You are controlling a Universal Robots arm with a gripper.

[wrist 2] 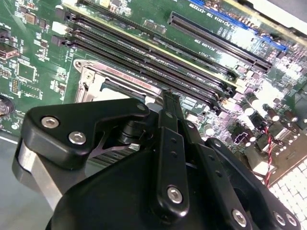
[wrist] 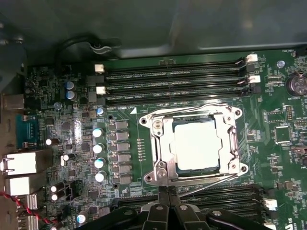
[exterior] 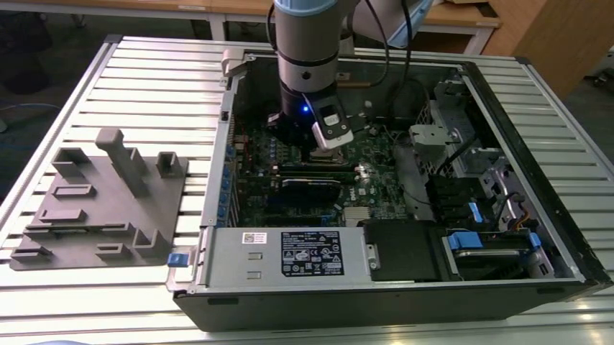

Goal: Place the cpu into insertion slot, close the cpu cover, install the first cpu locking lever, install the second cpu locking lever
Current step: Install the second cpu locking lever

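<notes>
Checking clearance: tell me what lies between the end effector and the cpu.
In the first wrist view, the cpu cover's silver frame edge and a thin lever wire separate the end effector from the cpu.

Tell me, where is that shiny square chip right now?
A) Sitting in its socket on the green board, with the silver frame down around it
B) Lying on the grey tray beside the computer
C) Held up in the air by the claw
A: in the first wrist view the cpu sits in the insertion slot with the cpu cover lying flat around it.
</notes>
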